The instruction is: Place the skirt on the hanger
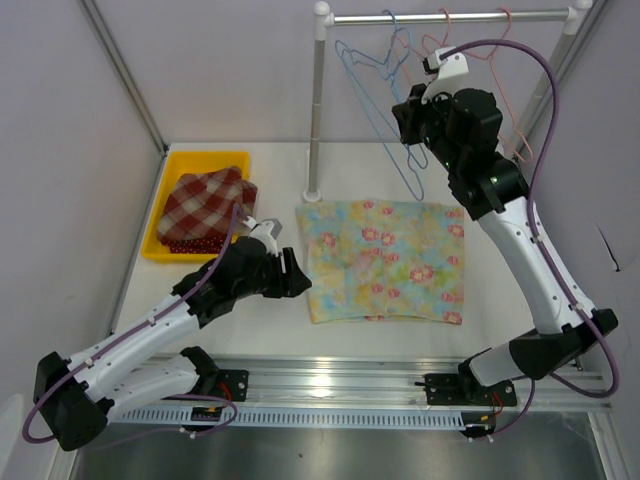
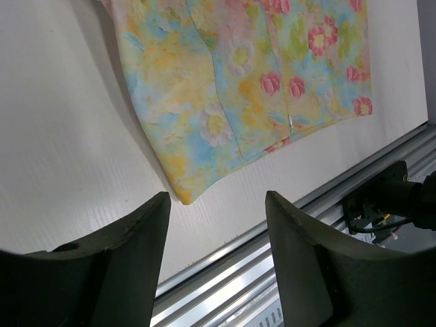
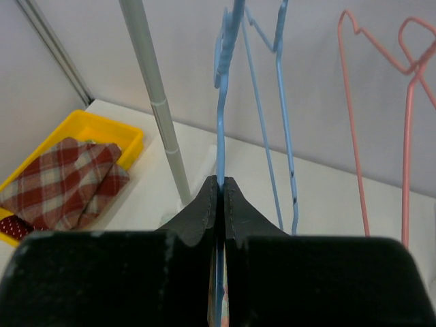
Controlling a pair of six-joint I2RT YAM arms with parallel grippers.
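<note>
Pinching a blue hanger (image 3: 221, 129) wire between tightly closed jaws, the right gripper (image 3: 220, 180) is raised toward the rail (image 1: 450, 17) at the table's far edge. The wire runs straight up from the fingertips. More blue wire hangs just to its right, and two pink hangers (image 3: 354, 136) hang further right on the same rail. The rail's post (image 3: 157, 102) stands left of the gripper, its base on the table (image 1: 270, 335).

The left gripper (image 2: 218, 199) is low over the table with its jaws well apart and nothing between them. Its fingers (image 2: 136, 252) point at the skirt's near left corner but stop short of it, with bare table showing in the gap.

The skirt (image 1: 385, 260), a pale floral print, lies spread flat in the middle of the table between the post's base and the near edge, beside the right arm and clear of both grippers.

At the far left corner sits a yellow bin (image 1: 165, 190) holding a folded red plaid cloth (image 1: 205, 205).
</note>
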